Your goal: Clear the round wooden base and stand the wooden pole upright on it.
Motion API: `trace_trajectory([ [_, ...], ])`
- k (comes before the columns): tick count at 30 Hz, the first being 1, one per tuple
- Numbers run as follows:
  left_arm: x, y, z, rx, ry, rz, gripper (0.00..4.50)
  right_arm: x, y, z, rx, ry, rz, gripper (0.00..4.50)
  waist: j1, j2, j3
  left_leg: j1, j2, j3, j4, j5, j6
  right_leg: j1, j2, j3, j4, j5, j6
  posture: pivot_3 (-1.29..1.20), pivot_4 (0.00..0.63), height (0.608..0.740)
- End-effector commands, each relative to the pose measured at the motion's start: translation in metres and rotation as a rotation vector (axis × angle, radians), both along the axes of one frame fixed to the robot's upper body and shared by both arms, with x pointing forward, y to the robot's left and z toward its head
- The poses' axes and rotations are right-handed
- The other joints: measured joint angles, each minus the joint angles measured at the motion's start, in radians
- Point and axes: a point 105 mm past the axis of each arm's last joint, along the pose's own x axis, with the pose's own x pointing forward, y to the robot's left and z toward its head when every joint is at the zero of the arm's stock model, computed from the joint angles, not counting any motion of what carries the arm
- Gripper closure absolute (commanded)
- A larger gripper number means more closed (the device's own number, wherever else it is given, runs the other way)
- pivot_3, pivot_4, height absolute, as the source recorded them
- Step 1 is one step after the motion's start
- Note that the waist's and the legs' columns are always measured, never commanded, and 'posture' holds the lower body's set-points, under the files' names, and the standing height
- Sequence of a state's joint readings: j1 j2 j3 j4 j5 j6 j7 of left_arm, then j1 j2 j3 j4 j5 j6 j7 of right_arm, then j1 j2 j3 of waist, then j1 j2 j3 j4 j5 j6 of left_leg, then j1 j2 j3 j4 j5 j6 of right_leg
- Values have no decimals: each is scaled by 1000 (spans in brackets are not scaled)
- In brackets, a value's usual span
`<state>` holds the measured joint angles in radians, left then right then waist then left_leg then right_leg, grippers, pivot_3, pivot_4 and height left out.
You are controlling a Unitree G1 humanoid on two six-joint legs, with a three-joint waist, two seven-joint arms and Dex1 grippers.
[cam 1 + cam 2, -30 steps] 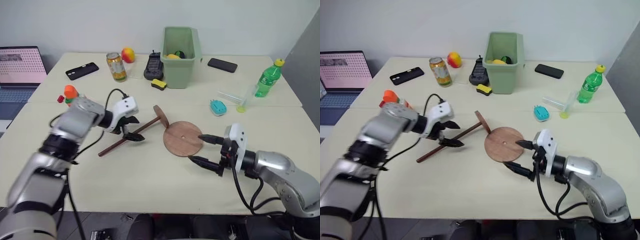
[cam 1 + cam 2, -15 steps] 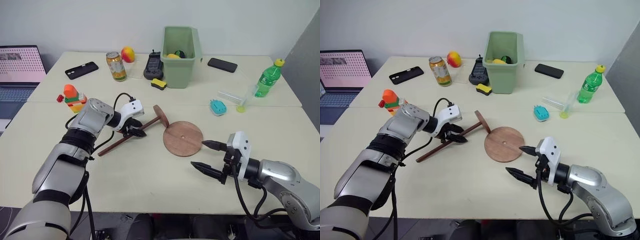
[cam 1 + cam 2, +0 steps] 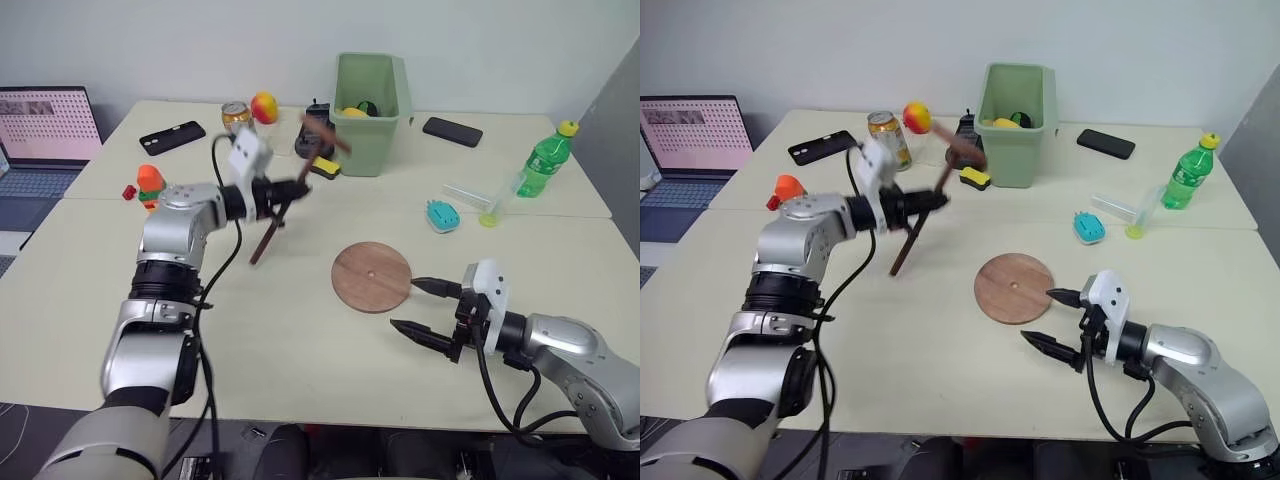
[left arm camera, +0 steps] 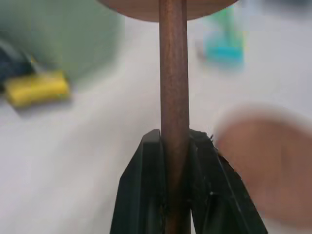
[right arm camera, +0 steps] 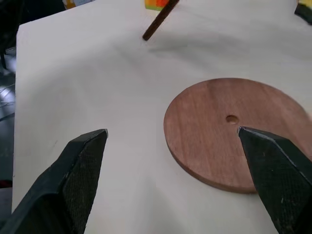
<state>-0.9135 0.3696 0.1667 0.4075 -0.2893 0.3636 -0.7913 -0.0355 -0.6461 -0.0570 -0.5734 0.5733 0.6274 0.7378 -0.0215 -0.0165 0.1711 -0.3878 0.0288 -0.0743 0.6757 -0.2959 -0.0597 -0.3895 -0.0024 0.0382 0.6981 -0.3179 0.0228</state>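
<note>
Left eye view shows a big pale table (image 3: 300, 370) with lots of things on it. At the far side stands a green bin (image 3: 368, 112). A laptop (image 3: 42, 135) sits off at the far left edge. The round wooden base (image 3: 371, 276) lies flat on the table, toward the right side of the middle, with nothing on top of it. It has a tiny hole in its middle.

The left gripper (image 3: 283, 196) is up in the air over the table, to the left of the base and near the bin. It is squeezed tight on the wooden pole (image 3: 272, 222). The pole is tilted, with its round disc end up high by the bin and its thin end pointing down, off the table. The left wrist view shows the two black fingers (image 4: 141, 195) pinching the rod from both sides.

The right gripper (image 3: 422, 307) hangs low just beside the base on its right side. Its fingers are spread wide apart and hold nothing.

A green bottle (image 3: 543, 160) stands at the far right. A black phone (image 3: 176, 138) lies at the far left, and another black phone (image 3: 452, 129) lies right of the bin. A small blue thing (image 3: 439, 214) sits beyond the base.
</note>
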Motion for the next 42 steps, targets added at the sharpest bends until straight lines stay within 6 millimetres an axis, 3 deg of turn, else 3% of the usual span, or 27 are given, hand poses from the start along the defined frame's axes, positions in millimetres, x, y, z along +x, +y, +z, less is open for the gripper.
trace_trajectory([
  [1,-20,-2,45,-207,-204,75,4243,0,-2,16,32,-59,-36,0,1,0,0,-1,0,0,1,0,0,0,-1,1,0,0,0,0,150,740],
  [6,-49,-46,50,-444,-217,-102,4243,3,-9,19,52,-87,-59,0,5,0,0,-1,-2,1,2,0,0,1,-1,1,0,0,1,0,150,740],
  [10,-65,-74,26,-488,-171,-228,4243,1,-11,21,89,-138,-92,0,14,0,0,0,-4,3,3,0,1,2,0,0,0,1,1,0,150,740],
  [16,-68,-97,-14,-429,-158,-268,4243,-1,-6,22,113,-186,-136,0,16,0,0,3,-4,6,3,0,1,2,2,2,1,1,1,0,150,740],
  [20,-67,-109,-33,-422,-135,-294,4243,-4,-3,16,113,-167,-150,0,18,0,-1,4,-7,6,2,0,1,4,2,2,0,1,1,0,150,740],
  [31,-61,-140,-42,-389,-155,-378,4243,-13,-2,7,90,-131,-163,0,19,0,0,4,-8,6,2,-1,1,4,2,2,0,1,1,0,150,740],
  [42,-57,-135,-55,-313,-220,-334,4243,-13,-7,9,89,-136,-198,0,19,0,0,4,-8,6,2,-1,1,4,2,2,0,1,1,0,150,740],
])
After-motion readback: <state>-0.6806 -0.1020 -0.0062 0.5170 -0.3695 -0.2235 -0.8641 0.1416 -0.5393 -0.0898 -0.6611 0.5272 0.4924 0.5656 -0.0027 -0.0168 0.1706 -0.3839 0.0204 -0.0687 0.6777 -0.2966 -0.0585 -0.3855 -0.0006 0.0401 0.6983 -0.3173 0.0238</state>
